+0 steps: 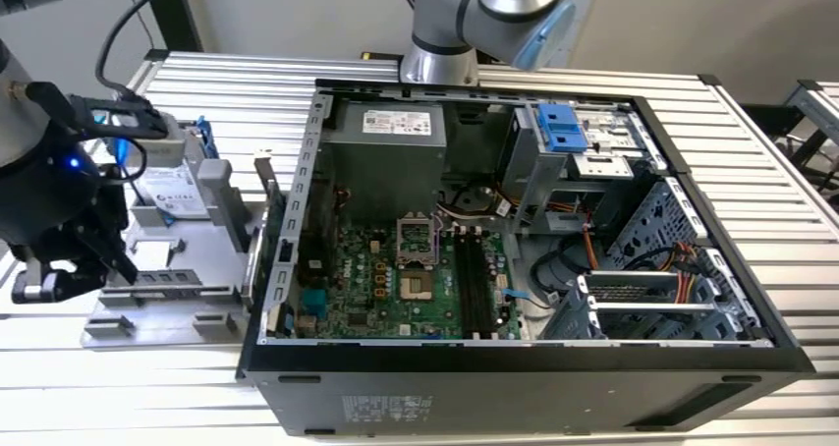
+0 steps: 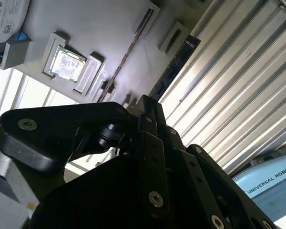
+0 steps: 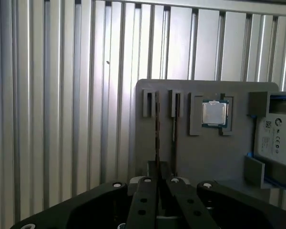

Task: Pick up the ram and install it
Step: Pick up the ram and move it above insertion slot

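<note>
The ram (image 3: pixel 157 125) is a thin dark stick held in my gripper, clear of its slot in the grey fixture tray (image 3: pixel 214 157). In the second wrist view the ram (image 2: pixel 176 64) runs straight into my fingers. My gripper (image 3: pixel 158 175) sits over its near end with the fingers drawn together on it. From the exterior view my gripper (image 1: pixel 112 264) is low at the tray's (image 1: pixel 157 318) left end, on that view's left. The motherboard's black slots (image 1: pixel 475 279) lie inside the open computer case (image 1: pixel 525 353), far from the gripper.
A second thin stick (image 3: pixel 174 125) stands in the neighbouring slot. A square silver chip (image 3: pixel 214 113) and a hard drive (image 3: pixel 278 138) in a blue frame share the tray. The table top (image 3: pixel 62 119) is ribbed metal. Another arm's base (image 1: pixel 439 63) stands behind the case.
</note>
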Action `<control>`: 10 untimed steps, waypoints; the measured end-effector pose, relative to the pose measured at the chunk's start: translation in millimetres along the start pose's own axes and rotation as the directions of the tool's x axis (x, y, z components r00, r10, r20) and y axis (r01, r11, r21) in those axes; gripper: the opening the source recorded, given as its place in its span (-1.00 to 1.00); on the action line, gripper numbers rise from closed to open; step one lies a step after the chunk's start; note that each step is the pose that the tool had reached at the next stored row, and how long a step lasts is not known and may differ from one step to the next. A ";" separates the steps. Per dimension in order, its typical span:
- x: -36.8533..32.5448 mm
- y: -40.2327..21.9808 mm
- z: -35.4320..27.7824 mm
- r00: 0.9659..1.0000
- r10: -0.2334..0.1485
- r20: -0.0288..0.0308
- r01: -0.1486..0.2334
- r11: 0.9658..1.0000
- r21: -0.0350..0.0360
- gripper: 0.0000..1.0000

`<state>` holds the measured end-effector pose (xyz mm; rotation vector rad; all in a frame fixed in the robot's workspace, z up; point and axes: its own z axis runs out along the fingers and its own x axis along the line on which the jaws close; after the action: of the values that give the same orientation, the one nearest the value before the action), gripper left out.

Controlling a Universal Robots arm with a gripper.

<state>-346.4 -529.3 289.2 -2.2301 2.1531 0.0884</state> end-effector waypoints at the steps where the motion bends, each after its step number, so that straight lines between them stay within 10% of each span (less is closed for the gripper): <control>1: -0.3 0.1 -4.6 1.000 0.001 0.000 -0.001 1.000 0.000 -1.00; 10: -3.1 0.5 -45.2 1.000 0.002 0.000 -0.002 1.000 0.000 -1.00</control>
<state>-346.4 -529.3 334.6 -2.2282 2.1548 0.0883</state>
